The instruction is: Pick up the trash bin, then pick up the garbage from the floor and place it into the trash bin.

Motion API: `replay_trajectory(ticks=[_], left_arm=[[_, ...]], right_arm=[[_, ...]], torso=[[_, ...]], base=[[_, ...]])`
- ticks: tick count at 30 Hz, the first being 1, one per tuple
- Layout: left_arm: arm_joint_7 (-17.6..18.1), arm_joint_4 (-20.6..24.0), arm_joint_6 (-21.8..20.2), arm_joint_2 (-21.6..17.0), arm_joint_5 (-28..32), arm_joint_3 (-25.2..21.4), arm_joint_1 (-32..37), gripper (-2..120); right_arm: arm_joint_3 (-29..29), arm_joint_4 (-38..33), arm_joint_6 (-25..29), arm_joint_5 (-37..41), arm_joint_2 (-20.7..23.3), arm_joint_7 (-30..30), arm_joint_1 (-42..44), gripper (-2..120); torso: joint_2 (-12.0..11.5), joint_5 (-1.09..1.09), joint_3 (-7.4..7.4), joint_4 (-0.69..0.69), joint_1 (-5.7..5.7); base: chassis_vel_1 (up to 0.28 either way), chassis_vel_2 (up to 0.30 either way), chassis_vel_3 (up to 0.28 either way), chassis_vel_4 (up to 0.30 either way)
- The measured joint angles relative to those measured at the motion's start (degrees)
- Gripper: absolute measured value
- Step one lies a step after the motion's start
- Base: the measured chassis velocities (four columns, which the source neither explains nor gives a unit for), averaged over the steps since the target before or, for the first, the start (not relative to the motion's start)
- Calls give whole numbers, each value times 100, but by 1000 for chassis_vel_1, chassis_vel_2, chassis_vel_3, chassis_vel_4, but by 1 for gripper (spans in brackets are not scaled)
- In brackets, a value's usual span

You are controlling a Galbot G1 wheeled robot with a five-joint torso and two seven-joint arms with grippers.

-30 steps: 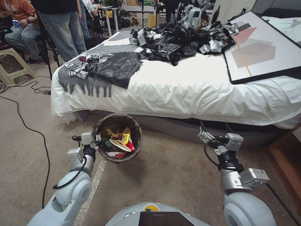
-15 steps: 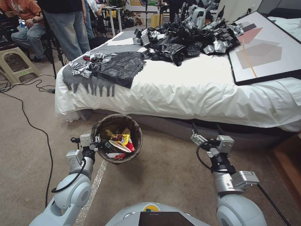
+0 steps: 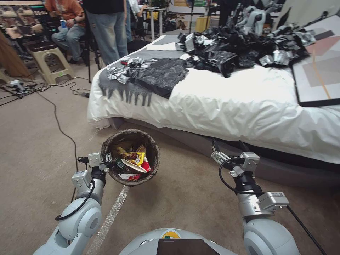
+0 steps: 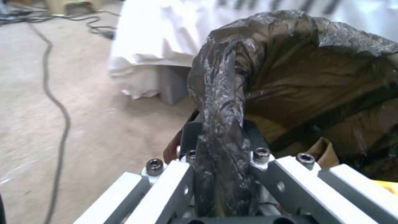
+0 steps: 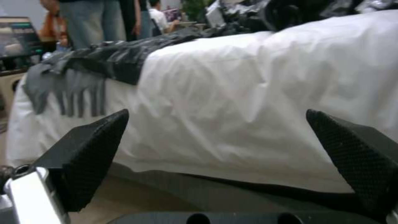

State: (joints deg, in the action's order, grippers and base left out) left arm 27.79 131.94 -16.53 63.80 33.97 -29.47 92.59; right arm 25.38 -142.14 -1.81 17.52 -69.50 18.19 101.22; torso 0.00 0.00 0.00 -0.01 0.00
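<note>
Trash bin [image 3: 130, 157] is up off the carpet [image 3: 184, 198], hanging just short of the bed [image 3: 248, 106]! Left gripper [image 3: 108, 163] pinches the bag-covered rim [image 4: 219, 93] on the near-left side, fingers clamped tight on the dark liner. Inside sits the garbage [image 3: 132, 163]: yellow snack wrapper, red-and-white crumpled cup, brown paper bag. Over on the right, the right gripper [image 3: 228, 146] is held out toward the bed's white sheet, its two black fingers [image 5: 91, 149] spread wide with nothing between them.
</note>
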Motion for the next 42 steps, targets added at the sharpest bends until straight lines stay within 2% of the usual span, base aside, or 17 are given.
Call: replay_trajectory(ticks=[42], left_arm=[[-35,-26,13,48,-47,-13,-12,5]], right_arm=[[-82,48,44,96,-5,-200,-94,100]], torso=[[0,0,0,0,0]], base=[[125,128,126,124]])
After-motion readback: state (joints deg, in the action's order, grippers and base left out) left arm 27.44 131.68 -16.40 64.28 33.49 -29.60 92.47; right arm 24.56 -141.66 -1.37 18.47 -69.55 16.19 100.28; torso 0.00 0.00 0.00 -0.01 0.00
